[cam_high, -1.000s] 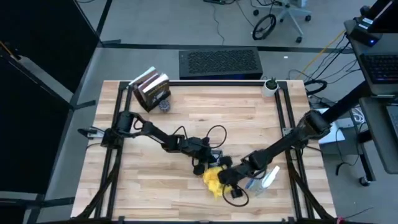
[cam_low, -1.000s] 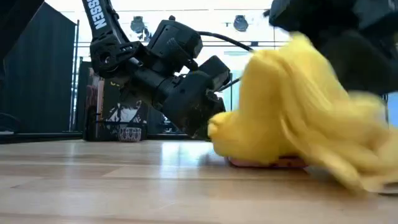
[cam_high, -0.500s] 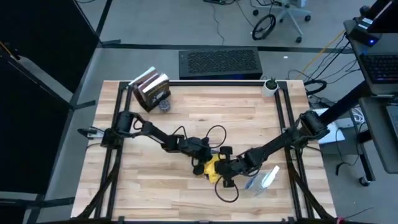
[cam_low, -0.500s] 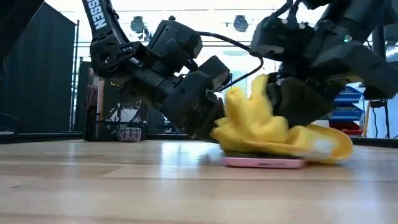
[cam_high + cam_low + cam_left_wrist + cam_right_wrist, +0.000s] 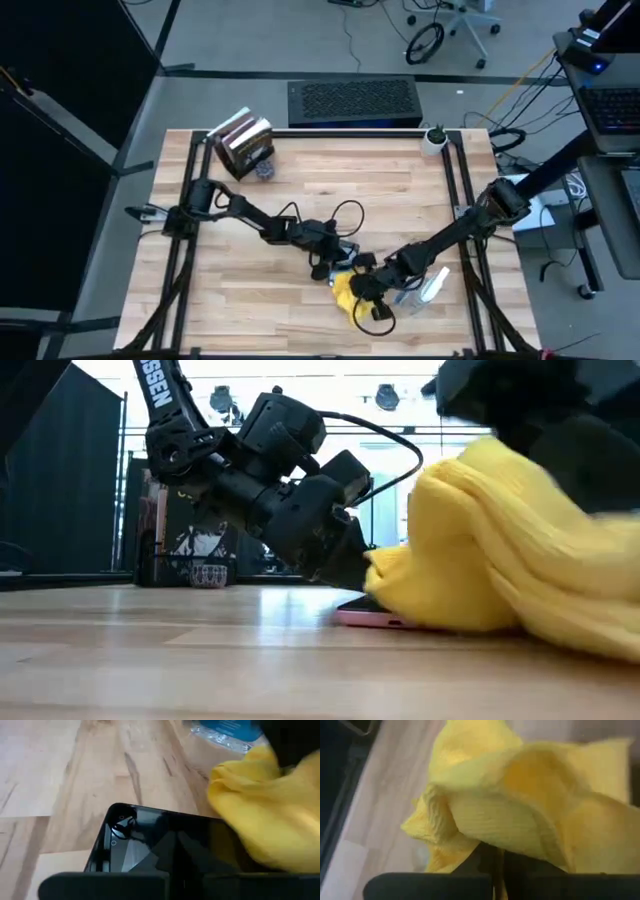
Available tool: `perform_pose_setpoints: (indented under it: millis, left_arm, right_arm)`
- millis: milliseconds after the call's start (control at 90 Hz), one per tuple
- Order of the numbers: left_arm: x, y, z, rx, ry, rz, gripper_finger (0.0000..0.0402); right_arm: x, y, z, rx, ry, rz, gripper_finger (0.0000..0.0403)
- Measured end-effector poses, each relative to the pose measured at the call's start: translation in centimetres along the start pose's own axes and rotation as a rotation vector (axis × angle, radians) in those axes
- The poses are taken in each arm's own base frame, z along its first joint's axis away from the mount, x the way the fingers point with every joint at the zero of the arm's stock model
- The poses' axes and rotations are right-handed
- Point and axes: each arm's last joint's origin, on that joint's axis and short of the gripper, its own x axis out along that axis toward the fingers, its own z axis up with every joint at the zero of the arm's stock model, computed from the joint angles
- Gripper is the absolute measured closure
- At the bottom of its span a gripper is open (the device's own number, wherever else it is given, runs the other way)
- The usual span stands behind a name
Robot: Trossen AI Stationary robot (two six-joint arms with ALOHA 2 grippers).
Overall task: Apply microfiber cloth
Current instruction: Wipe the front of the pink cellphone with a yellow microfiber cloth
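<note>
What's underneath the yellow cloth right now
The microfiber cloth, held by the right gripper, lies over one end of a dark smartphone in a pink case on the table. The phone's other end shows; the rest is covered. The left gripper is at the phone.

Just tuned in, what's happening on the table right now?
The right gripper holds the yellow cloth bunched up and presses it on a dark phone lying flat on the wooden table. The left gripper sits at the phone's other end, apparently steadying it. A spray bottle lies just beside the cloth.
</note>
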Motion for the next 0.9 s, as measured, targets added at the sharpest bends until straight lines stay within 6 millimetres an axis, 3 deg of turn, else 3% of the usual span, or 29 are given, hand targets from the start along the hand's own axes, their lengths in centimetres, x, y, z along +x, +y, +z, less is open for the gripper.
perform_pose_setpoints:
  millis: [156, 244, 344, 489, 589, 667, 767, 900]
  left_arm:
    - [-1.6, -0.3, 1.7, 0.026, 0.024, 0.017, 0.0398]
    - [-3.4, -0.6, 3.7, 0.052, 0.03, 0.055, 0.0398]
    - [-5.8, -1.2, 5.5, 0.044, 0.077, 0.084, 0.0398]
    - [-7.6, -2.5, 5.4, 0.013, 0.22, 0.074, 0.0398]
    - [-7.5, -3.3, 4.5, 0.001, 0.261, 0.068, 0.0398]
    - [-6.3, -3.3, 3.1, 0.004, 0.286, 0.067, 0.0398]
    - [-4.6, -2.9, 1.3, 0.011, 0.302, 0.116, 0.0398]
    - [-2.9, -1.6, 0.7, 0.031, 0.251, 0.158, 0.0398]
  right_arm:
    - [-2.7, -1.4, -0.4, 0.029, 0.05, -0.161, 0.0403]
    - [-3.6, -2.2, -0.9, 0.073, 0.089, -0.236, 0.0403]
    - [-3.7, -2.7, -1.6, 0.099, 0.15, -0.281, 0.0403]
    - [-2.6, -3.3, -2.9, 0.141, 0.146, -0.288, 0.0403]
    - [-1.8, -3.9, -3.5, 0.168, 0.097, -0.302, 0.0403]
    - [-1.2, -4.4, -3.9, 0.19, 0.053, -0.297, 0.0403]
    - [-0.7, -5.2, -4.2, 0.199, 0.013, -0.292, 0.0403]
    - [-0.4, -5.8, -4.3, 0.216, -0.017, -0.283, 0.0403]
